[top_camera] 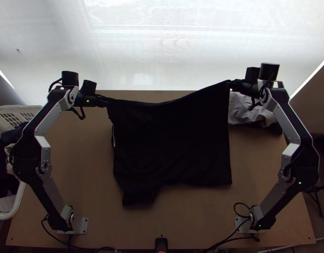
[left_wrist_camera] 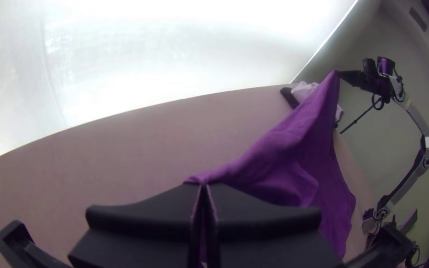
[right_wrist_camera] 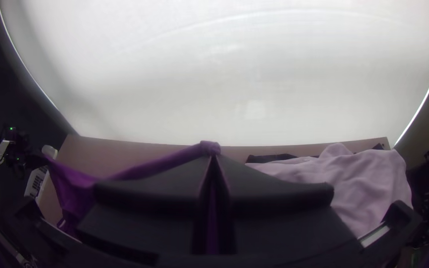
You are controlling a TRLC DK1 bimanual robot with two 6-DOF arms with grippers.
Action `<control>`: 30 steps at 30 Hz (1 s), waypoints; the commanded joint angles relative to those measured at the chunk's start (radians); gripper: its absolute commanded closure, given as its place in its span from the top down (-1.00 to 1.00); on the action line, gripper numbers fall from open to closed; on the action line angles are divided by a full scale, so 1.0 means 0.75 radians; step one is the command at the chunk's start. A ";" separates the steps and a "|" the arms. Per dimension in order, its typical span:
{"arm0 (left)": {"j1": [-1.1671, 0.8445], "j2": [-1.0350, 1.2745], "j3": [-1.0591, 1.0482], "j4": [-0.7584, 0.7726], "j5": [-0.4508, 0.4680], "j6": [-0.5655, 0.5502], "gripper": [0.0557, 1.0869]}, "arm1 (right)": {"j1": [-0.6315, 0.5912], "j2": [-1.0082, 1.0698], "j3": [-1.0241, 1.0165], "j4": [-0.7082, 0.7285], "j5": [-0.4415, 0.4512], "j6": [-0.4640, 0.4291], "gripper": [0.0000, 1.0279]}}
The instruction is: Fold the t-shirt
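Glowing backdrop [top_camera: 162, 46], shirt [top_camera: 174, 143] over wooden table [top_camera: 86, 152]; basket [top_camera: 31, 110] beside

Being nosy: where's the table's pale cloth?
In the top view, the pale cloth lies near the far edge of the table, right of the shirt.

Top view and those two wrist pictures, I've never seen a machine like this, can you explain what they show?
These are two robot arms, a left arm and a right arm, at a wooden table. The top view looks steeply down from above; each wrist view comes from a camera on that arm's wrist.

The left gripper and right gripper pinch a dark t-shirt, its far edge stretched between them. Its nearer part seems to rest on the table.

A light cloth lies bunched near the right gripper, and a white basket of clothes stands at the left.
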 commanded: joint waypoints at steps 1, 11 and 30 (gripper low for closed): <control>-0.013 0.141 0.159 -0.060 -0.025 0.000 -0.92 | -0.003 0.072 0.066 -0.020 0.010 -0.002 -0.43; -0.011 -0.137 0.121 -0.416 -0.058 0.013 0.91 | -0.005 -0.347 -0.138 -0.221 0.006 0.029 0.93; 0.101 -1.114 -0.923 -1.132 -0.037 0.503 0.91 | 0.040 -1.272 -0.977 -0.971 -0.033 0.066 0.90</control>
